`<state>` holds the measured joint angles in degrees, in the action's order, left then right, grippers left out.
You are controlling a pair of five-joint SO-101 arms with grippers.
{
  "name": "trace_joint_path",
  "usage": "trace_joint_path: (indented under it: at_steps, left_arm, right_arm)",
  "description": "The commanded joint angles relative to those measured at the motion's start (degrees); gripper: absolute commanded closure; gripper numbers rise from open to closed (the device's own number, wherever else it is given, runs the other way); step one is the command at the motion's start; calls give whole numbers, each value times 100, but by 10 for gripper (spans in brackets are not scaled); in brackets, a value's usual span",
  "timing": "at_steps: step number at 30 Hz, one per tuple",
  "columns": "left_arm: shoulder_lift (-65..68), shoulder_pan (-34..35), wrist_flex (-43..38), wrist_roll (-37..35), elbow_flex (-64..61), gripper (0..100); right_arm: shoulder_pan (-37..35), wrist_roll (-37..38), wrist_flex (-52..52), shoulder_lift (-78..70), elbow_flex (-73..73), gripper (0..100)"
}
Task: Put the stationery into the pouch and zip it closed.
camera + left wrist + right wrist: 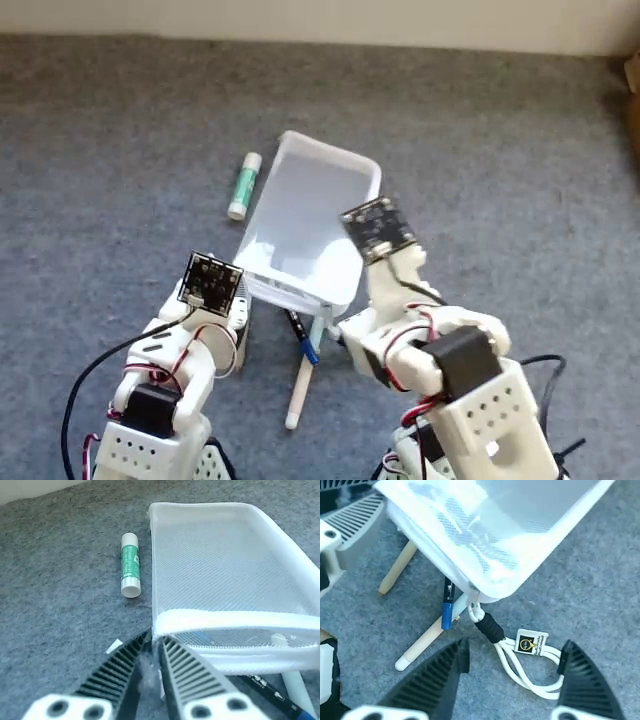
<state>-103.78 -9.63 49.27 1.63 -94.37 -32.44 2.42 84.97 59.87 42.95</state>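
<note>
Left hand (155, 639): narrow, pinched on the near left corner of the pouch (220, 565).
Right hand (516, 650): spread wide over the zip cord (491, 626), holding nothing.
Pens: black-and-blue pen (447, 605) and cream pen (422, 642) lie on the surface (100, 150), partly under the pouch's near edge.
Glue stick (243, 185): far left, beside the pouch.
Doing it well: probably keep the corner pinned and grip a pen mid-shaft, clear of the cord.

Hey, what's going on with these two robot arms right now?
The left tool is pinched on a near corner of the white mesh pouch. The right tool hangs open over the white cord zipper pull. The stationery is outside: the green glue stick lies beside the pouch, and a black-and-blue pen and a cream pen lie partly under its edge.
</note>
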Motion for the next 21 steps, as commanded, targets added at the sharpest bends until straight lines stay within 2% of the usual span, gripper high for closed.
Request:
trace_joint_path:
  at_steps: [1, 7, 11, 21]
  left_arm:
    - [-40, -145, 193, 26, 831, 993]
    - [-40, -145, 905, -176, 1464, 993]
    - [-31, -145, 1002, -176, 1684, 993]
    - [-31, -716, 1011, -176, 1710, 993]
  right_arm:
    - [-435, -79, -585, 75, 251, 713]
    - [-541, -105, -1253, 75, 462, 713]
    - [-549, -571, -1446, 75, 462, 711]
    - [-549, 88, -1877, 40, 470, 711]
